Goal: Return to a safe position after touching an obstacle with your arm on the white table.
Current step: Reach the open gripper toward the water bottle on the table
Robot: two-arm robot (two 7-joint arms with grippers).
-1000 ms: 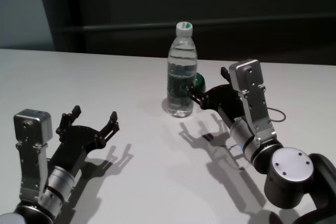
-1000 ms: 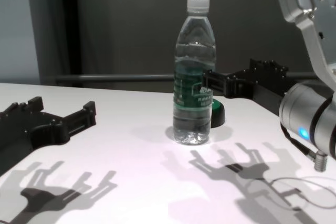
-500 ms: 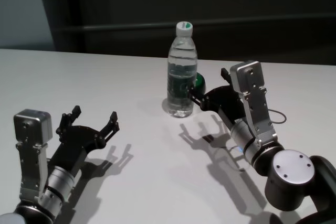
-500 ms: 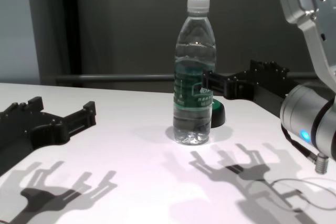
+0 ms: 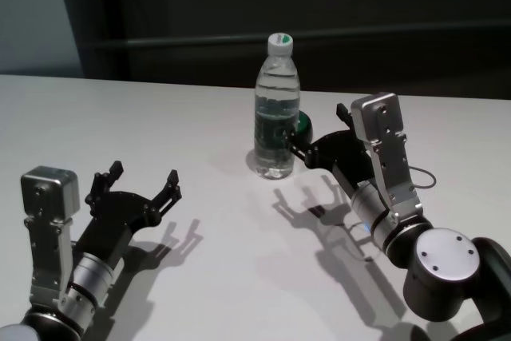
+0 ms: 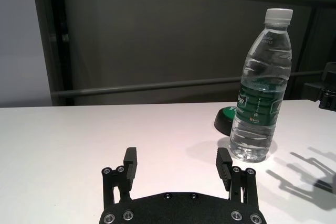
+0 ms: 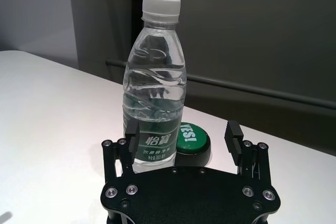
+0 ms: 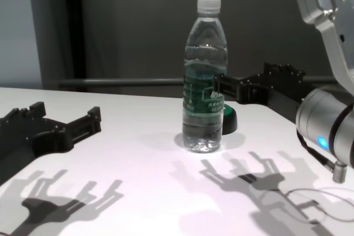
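My right pincer (image 5: pixel 294 143) hangs low over the white surface (image 5: pixel 200 117) with its fingers apart and nothing between them, one fingertip (image 8: pixel 219 83) at the green label of the obstacle (image 5: pixel 276 109), touching it or just shy of it; I cannot tell which. The bottle stands upright near the middle of the surface, white cap screwed on, filled with clear water to about the top of the label. Just behind it, partly hidden, sits a small low green-and-black round thing (image 7: pixel 191 141). My left pincer (image 5: pixel 134 188) rests parked near my own edge of the surface, well apart from the bottle, its fingers also spread and empty.

I judge the touch to be made, or as good as made, and the step in hand to be the retreat. The next move calls for drawing my right arm straight back and away from the bottle, without sweeping sideways. A tall, narrow bottle like this would likely tip if the fingertip dragged across its side as it left.
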